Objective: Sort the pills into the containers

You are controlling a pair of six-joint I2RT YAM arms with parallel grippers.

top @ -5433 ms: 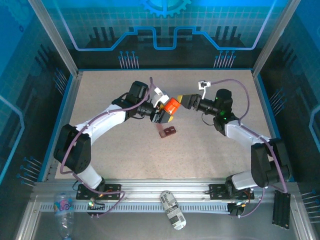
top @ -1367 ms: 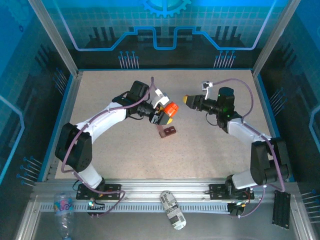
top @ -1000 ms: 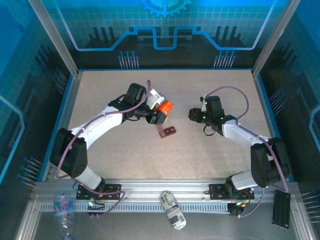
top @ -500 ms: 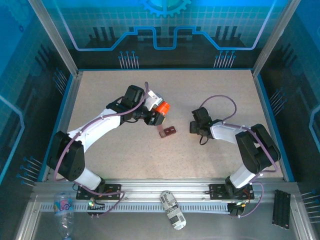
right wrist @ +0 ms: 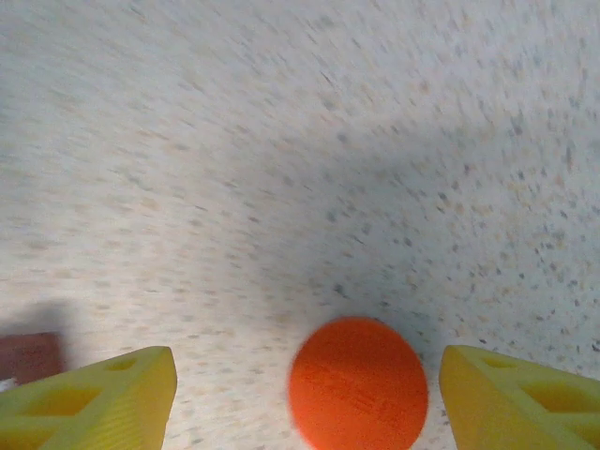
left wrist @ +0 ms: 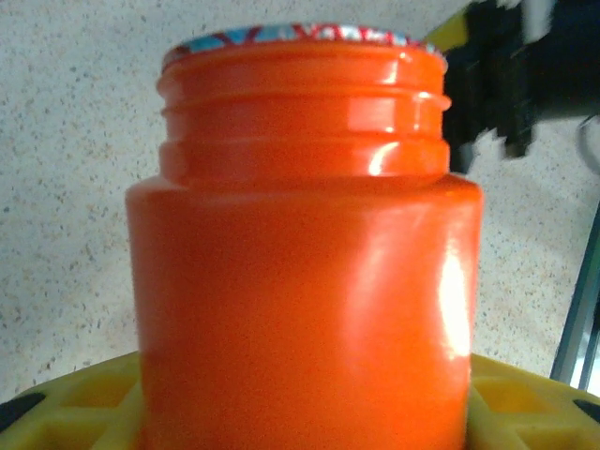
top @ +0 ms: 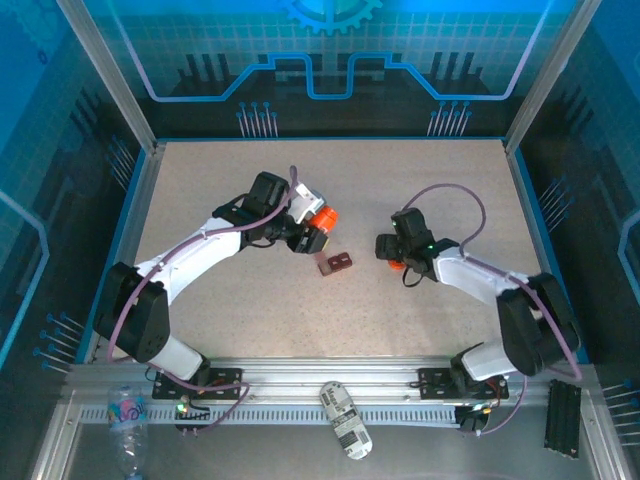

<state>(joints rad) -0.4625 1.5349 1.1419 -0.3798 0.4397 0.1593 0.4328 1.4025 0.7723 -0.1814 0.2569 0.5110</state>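
The bottle point(left wrist: 300, 281) is grasped by the left end effector point(top: 311, 234), presumably for pouring; its cap point(right wrist: 358, 382) lies under the open right end effector point(top: 389, 251).

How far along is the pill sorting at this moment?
Done: the cap is off and lies on the table between the open fingers of the right gripper. In hand: the left gripper grips the orange bottle, its neck threads bare. Left: getting pills into the tray, which sits apart from both grippers; its compartments are too small to read.
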